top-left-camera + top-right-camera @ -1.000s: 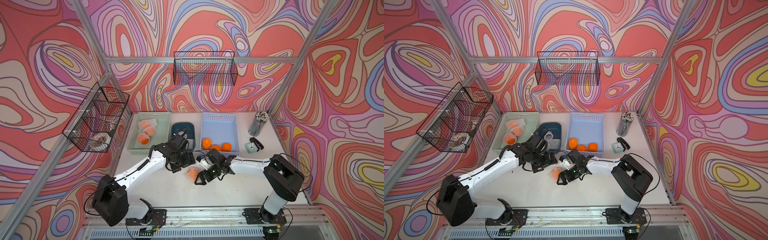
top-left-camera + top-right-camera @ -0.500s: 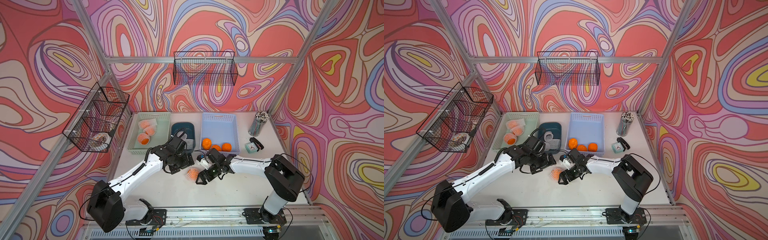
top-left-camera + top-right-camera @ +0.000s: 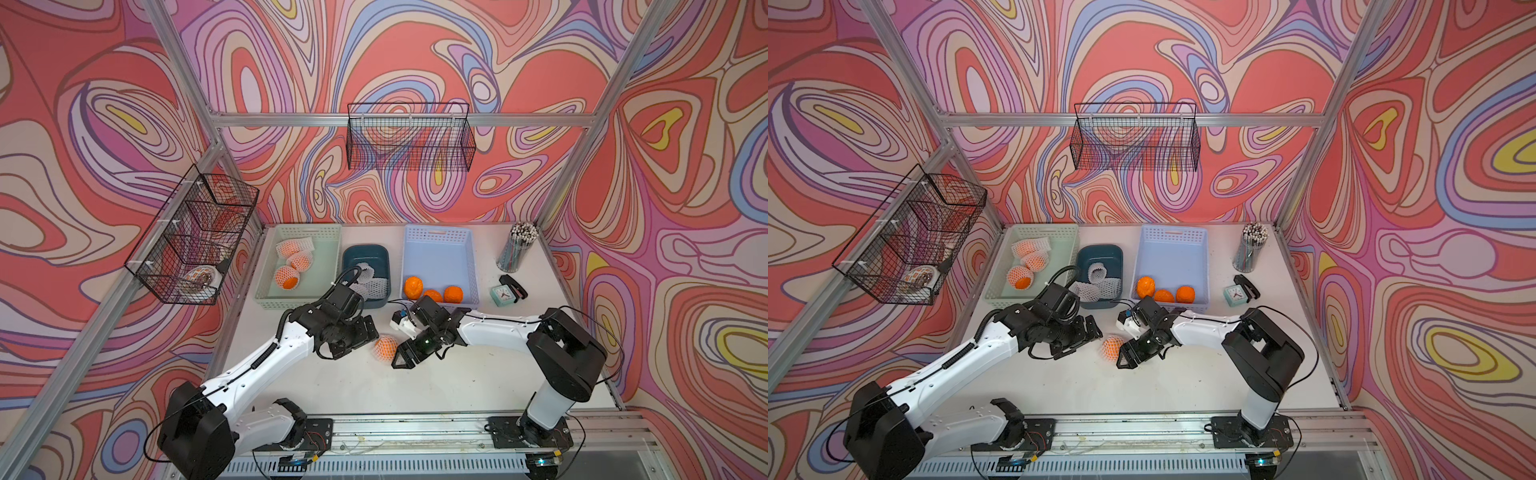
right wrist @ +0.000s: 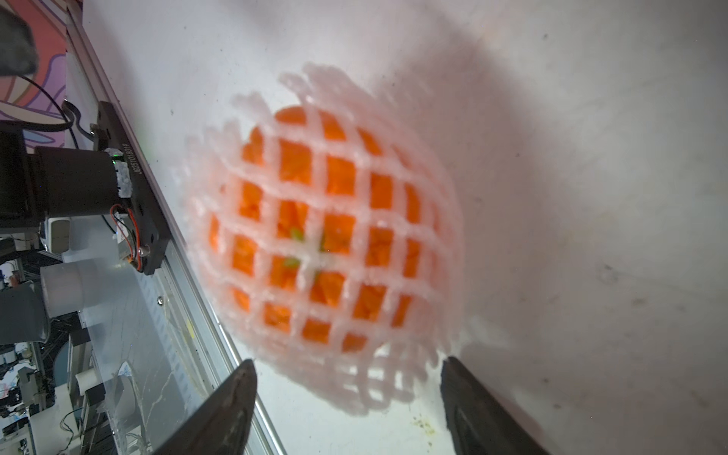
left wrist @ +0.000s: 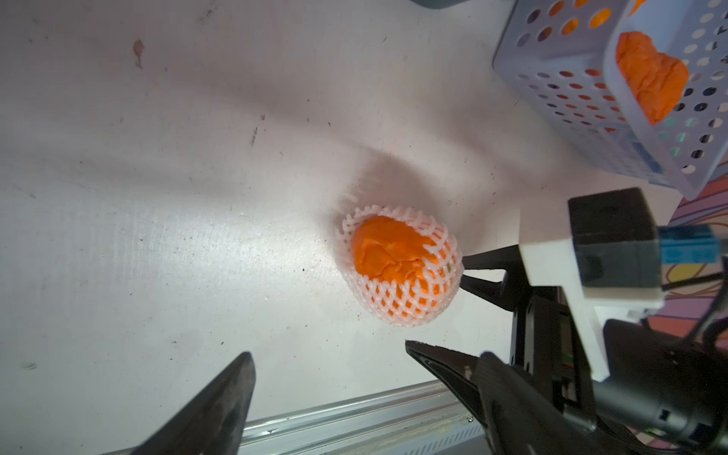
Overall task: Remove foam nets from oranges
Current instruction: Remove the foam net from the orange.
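Note:
A netted orange point(image 3: 385, 347) point(image 3: 1112, 347) lies on the white table between my two grippers. Its white foam net point(image 5: 398, 311) leaves one end of the fruit bare. My left gripper point(image 5: 329, 350) point(image 3: 365, 338) is open and empty, a short way from the orange. My right gripper point(image 4: 348, 364) point(image 3: 400, 354) is open on the opposite side, and the net's loose end point(image 4: 366, 386) reaches between its fingertips. Three more netted oranges point(image 3: 287, 277) sit in the green tray point(image 3: 322, 266). Three bare oranges point(image 3: 433, 296) lie in the blue basket point(image 3: 436, 249). Empty nets point(image 3: 372, 284) lie in the dark teal bin point(image 3: 365, 255).
A pencil cup point(image 3: 515, 251), a small clock point(image 3: 500, 295) and a black stapler-like thing point(image 3: 514, 286) stand at the back right. Black wire baskets hang on the left wall point(image 3: 191, 241) and the back wall point(image 3: 409, 141). The metal rail point(image 3: 415, 428) runs along the table's front edge.
The left arm has shifted a little and its gripper has edged left and toward the table's front edge. The right gripper's jaws have narrowed somewhat round the net's end.

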Controlling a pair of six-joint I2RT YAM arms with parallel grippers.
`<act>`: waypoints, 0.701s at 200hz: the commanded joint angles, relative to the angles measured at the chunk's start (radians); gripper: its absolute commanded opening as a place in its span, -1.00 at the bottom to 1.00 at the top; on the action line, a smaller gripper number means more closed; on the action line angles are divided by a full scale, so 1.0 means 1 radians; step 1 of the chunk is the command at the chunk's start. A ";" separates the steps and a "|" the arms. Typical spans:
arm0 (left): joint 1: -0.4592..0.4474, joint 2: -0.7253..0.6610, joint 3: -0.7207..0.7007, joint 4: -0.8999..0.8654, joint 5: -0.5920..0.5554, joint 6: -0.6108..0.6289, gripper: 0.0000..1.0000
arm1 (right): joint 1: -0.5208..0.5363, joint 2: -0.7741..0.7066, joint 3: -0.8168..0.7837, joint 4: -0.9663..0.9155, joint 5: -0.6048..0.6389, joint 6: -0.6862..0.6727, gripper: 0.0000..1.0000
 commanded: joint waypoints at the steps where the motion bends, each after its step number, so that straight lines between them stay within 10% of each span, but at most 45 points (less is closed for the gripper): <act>1: 0.012 -0.027 -0.018 -0.013 -0.024 -0.016 0.81 | 0.004 0.006 0.006 0.030 -0.032 0.013 0.47; 140: 0.040 -0.090 -0.093 -0.013 -0.033 0.008 0.74 | 0.004 0.033 0.124 0.025 -0.019 0.042 -0.43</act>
